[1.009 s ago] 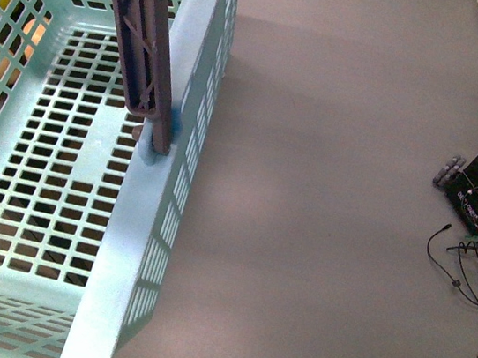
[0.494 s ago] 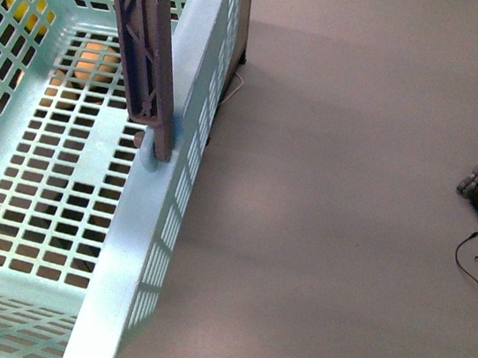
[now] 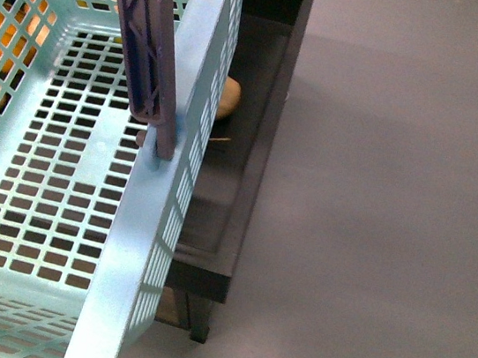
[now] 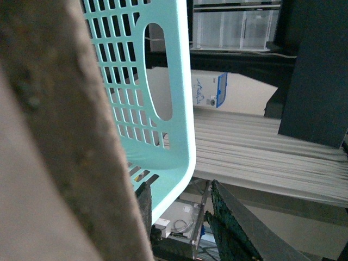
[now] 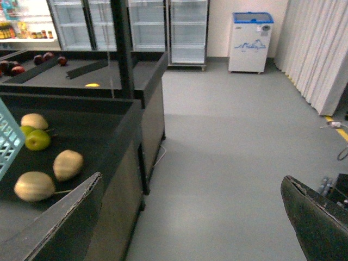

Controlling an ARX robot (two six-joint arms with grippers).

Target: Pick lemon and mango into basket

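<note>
- Left pincer (image 4: 179, 186) released, its fingers (image 4: 228, 223) either side of the basket (image 4: 163, 81) corner rim.
- Right pincer (image 5: 191, 180) released, empty, above the grey floor (image 5: 228, 152).
- Basket just beside the black table (image 3: 257, 146), brown handle (image 3: 146, 50) raised.
- On the table lie tan oval fruits (image 5: 34, 186) and a green apple (image 5: 37, 140); I cannot tell what kind the tan ones are.

The right gripper (image 5: 191, 179) hangs with its two dark fingers spread wide, and grey floor (image 5: 228, 141) shows between them. Just beyond one finger, a black desk (image 5: 109, 128) carries three tan oval fruits (image 5: 68, 164) and a green apple (image 5: 38, 140), with a corner of the turquoise basket (image 5: 5, 147) beside them. Farther ahead are red apples (image 5: 16, 68), glass-door fridges (image 5: 147, 27) and a white freezer (image 5: 249, 42).
</note>
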